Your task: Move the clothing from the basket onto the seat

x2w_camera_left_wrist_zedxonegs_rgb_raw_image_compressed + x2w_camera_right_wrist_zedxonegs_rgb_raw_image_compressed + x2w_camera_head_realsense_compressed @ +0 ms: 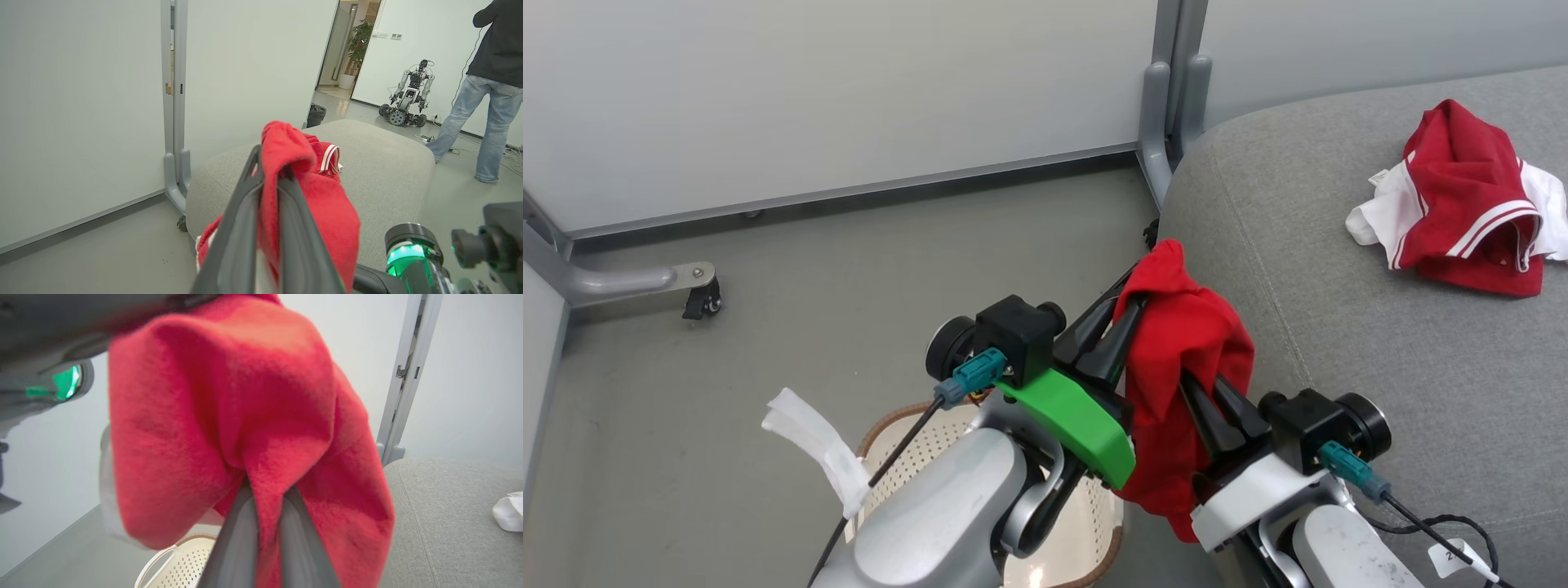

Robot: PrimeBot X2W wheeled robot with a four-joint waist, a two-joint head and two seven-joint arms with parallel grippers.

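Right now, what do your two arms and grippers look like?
The left gripper and right gripper each have two long black fingers. Grey forearms carry black camera blocks with teal plugs and black cables. The left wrist has a green bracket; the right cable bears a white tag.

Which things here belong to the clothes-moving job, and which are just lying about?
Job in hand:
held red garment
perforated basket on the floor
grey seat
red-and-white garment already on the seat

Just about:
partition caster foot
standing person
second wheeled robot
potted plant
black bin
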